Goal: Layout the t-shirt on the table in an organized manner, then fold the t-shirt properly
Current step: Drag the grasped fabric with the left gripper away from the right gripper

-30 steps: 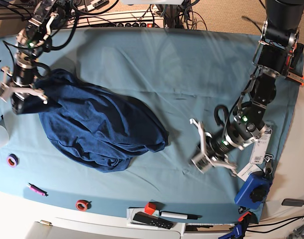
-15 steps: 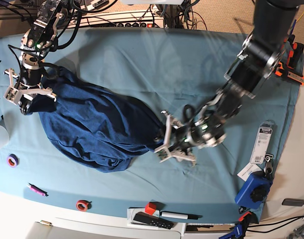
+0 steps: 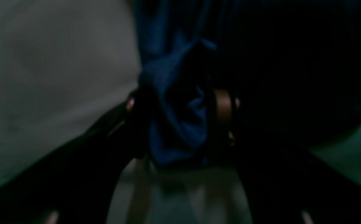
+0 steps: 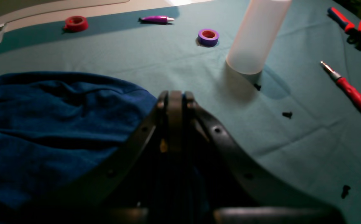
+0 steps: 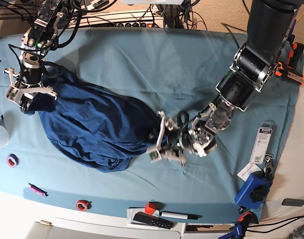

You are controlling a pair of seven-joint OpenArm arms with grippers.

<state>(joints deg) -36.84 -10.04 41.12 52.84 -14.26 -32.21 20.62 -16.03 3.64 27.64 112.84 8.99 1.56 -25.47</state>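
The dark blue t-shirt (image 5: 92, 124) lies bunched and wrinkled on the left half of the teal table (image 5: 166, 64). My right gripper (image 5: 26, 102) is at the shirt's far-left edge. In the right wrist view its fingers (image 4: 174, 93) are pressed together over the t-shirt (image 4: 43, 124), whose edge runs in under them. My left gripper (image 5: 156, 137) reaches the shirt's right edge with its fingers spread. The dark left wrist view shows a bunch of the t-shirt (image 3: 174, 124) lying between the parted fingers of the left gripper (image 3: 177, 105).
A translucent white cylinder (image 4: 255, 37), purple tape roll (image 4: 208, 36), red tape roll (image 4: 75, 23), purple marker (image 4: 157, 19), red screwdriver (image 4: 348, 88) and small black screws (image 4: 287, 114) lie near the right gripper. A blue tool (image 5: 253, 191), red cube (image 5: 150, 207) and black remote (image 5: 152, 220) sit along the front edge.
My left arm swung from the table's right side across to the shirt's right edge, and its fingers now straddle the fabric. My right gripper shifted slightly to the right with the shirt's edge.
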